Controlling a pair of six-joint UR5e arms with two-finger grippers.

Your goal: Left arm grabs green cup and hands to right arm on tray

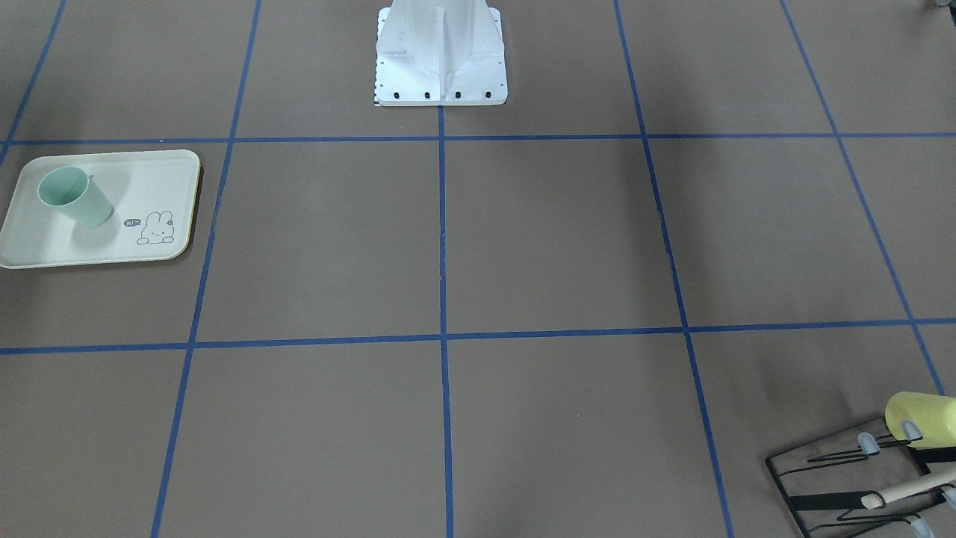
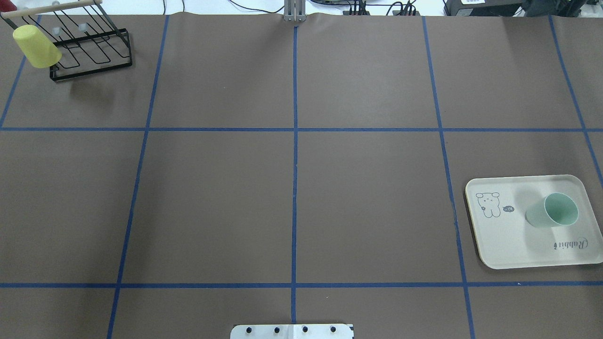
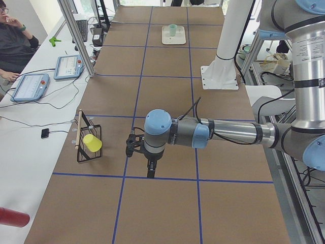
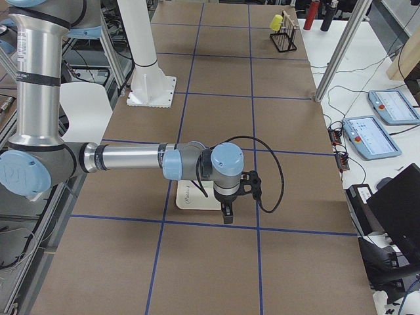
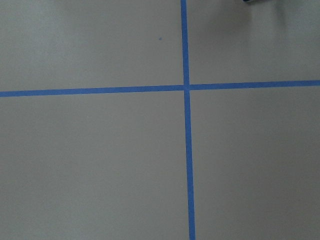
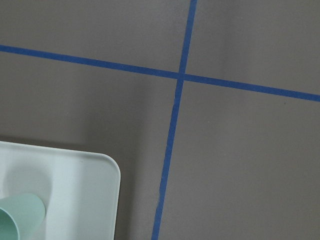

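The green cup [image 2: 552, 211] stands upright, mouth up, on the cream tray [image 2: 509, 245] at the table's right side. It also shows in the front view [image 1: 75, 196], on the tray [image 1: 45, 246] there, and in the right wrist view [image 6: 17, 217]. Nothing holds it. My left gripper [image 3: 151, 170] hangs fingers-down above bare table near the rack, far from the cup; I cannot tell whether it is open or shut. My right gripper [image 4: 227, 215] hangs just beside the tray [image 4: 190, 200]; I cannot tell its state either. Neither gripper shows in the overhead or front views.
A pale yellow cup [image 2: 36, 46] hangs on a black wire rack [image 2: 92, 52] at the far left corner. The robot's white base [image 2: 292, 331] sits at the near middle edge. An operator [image 3: 12, 40] and tablets are beside the table.
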